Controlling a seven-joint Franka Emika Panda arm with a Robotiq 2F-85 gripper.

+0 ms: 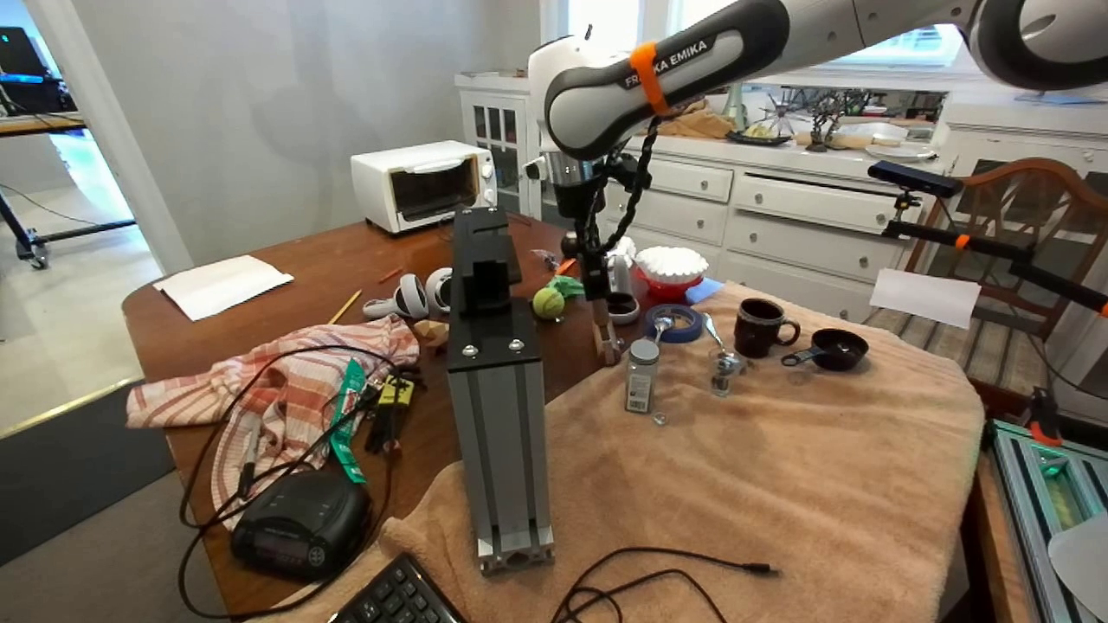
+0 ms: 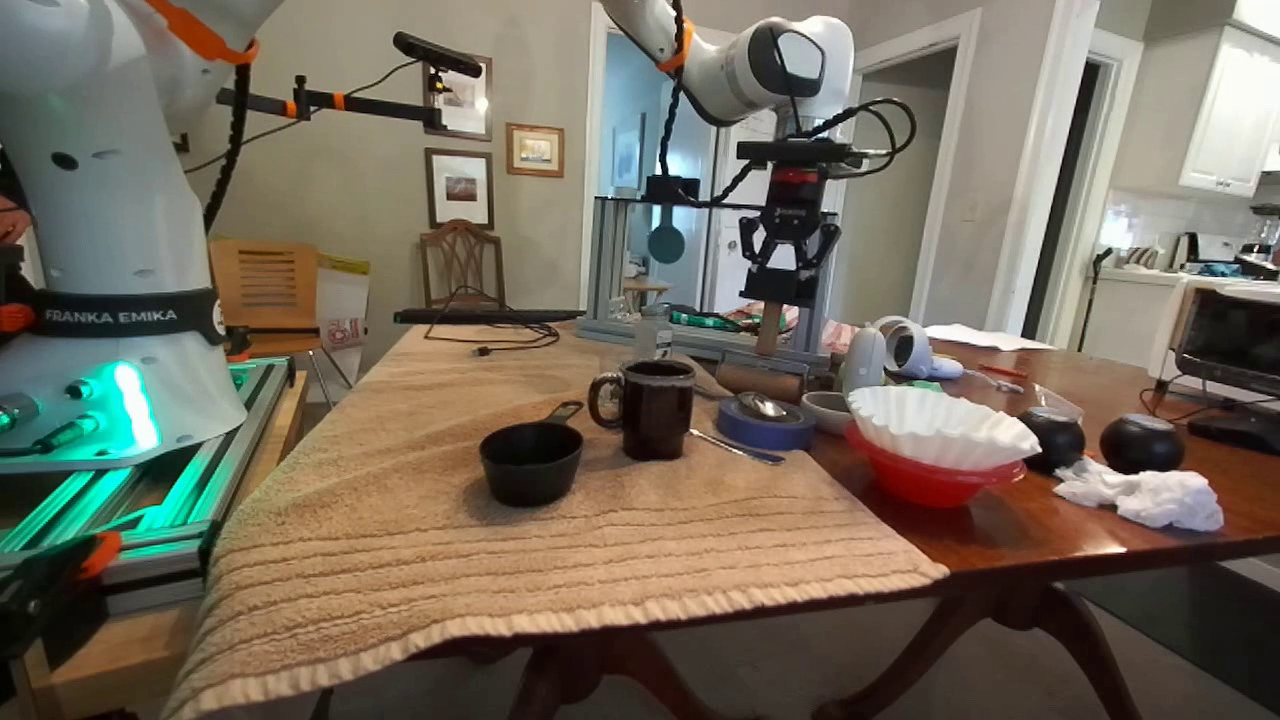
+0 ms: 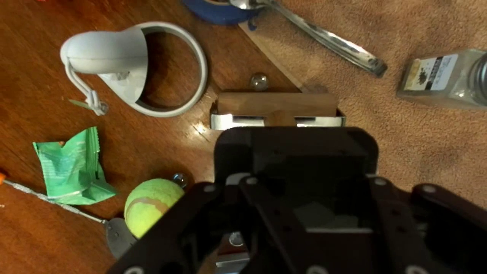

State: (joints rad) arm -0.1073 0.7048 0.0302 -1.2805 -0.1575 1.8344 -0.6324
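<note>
My gripper (image 2: 780,284) points down over the table, its jaws drawn close together. Beneath them, in an exterior view, comes the wooden handle (image 2: 770,326) of a wooden roller (image 2: 762,378). In the wrist view the roller (image 3: 277,102) lies crosswise in a shiny metal frame (image 3: 220,121), and the dark gripper (image 3: 296,148) covers the handle's upper part. The grip appears to be on that handle, though the contact is hidden. The roller sits low, by the cloth's edge; I cannot tell whether it touches the table. A clear marble (image 3: 259,81) lies beside it.
A tall metal stand (image 1: 506,433) rises close to the gripper. Around the roller lie a white ring controller (image 3: 106,53), a tennis ball (image 3: 152,205), a green packet (image 3: 72,167), a spoon (image 3: 331,42) and a glass jar (image 3: 430,78). A dark mug (image 2: 657,410) stands on the cloth.
</note>
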